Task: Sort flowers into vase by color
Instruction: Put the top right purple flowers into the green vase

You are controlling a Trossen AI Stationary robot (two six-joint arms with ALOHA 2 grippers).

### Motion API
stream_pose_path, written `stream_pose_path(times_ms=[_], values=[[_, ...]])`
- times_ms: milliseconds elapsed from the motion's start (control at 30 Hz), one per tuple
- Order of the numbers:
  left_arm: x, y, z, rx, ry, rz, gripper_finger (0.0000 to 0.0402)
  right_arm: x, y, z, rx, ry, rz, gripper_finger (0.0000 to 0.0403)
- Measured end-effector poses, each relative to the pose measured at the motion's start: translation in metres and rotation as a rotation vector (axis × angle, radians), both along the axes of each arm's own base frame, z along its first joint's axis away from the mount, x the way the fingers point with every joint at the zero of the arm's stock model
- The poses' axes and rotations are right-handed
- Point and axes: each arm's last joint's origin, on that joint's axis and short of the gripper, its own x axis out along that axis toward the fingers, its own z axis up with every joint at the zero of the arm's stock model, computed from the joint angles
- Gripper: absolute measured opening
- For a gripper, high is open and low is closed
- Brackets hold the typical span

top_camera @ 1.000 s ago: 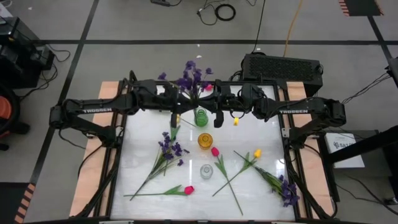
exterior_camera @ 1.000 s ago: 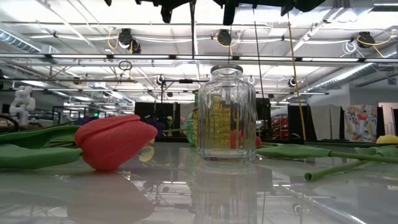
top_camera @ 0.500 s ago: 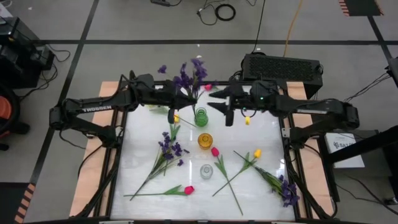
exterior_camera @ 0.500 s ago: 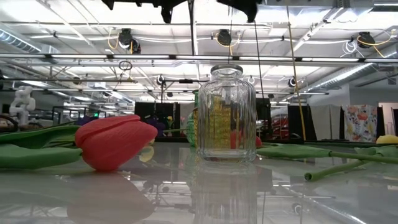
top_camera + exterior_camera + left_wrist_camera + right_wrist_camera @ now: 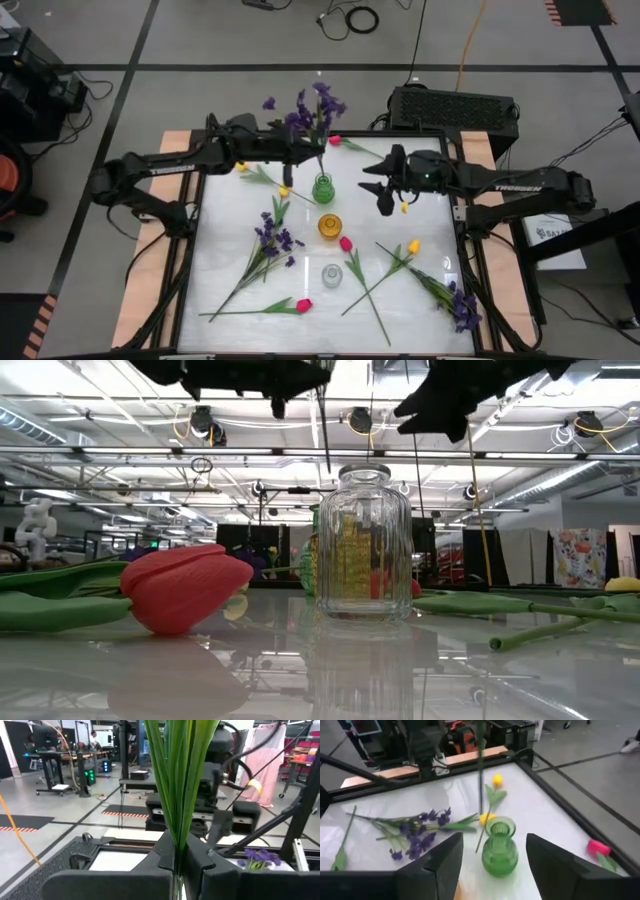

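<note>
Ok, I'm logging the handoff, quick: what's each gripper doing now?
Left gripper: shut on the purple flower sprig, above the green vase.
Right gripper: open, empty.

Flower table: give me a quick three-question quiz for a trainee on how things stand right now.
1. True or false: the left pincer is shut on the stem of the purple sprig.
2. In the right wrist view, which vase shows between the right pincer's fingers? A. clear vase B. green vase C. amber vase
3. Fill in: the right pincer is ____ and holds nothing.

Key: 1 true. 2 B. 3 open.
</note>
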Motion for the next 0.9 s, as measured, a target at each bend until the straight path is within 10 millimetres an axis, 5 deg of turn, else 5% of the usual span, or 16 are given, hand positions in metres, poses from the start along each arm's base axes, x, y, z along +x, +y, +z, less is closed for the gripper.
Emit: stream_pose_path(times_ms=[400,900], values=[[0.018,0.027,-0.035,-0.06,0.078,0.081,0.0015,-0.005,0.003,0.001,-0.004,-0.001,0.017,0.0183],[0.02,0.03,-0.051,-0.052,0.19,0.091,0.0016,-0.007,0.003,-0.004,0.035,0.052,0.003,0.0173]])
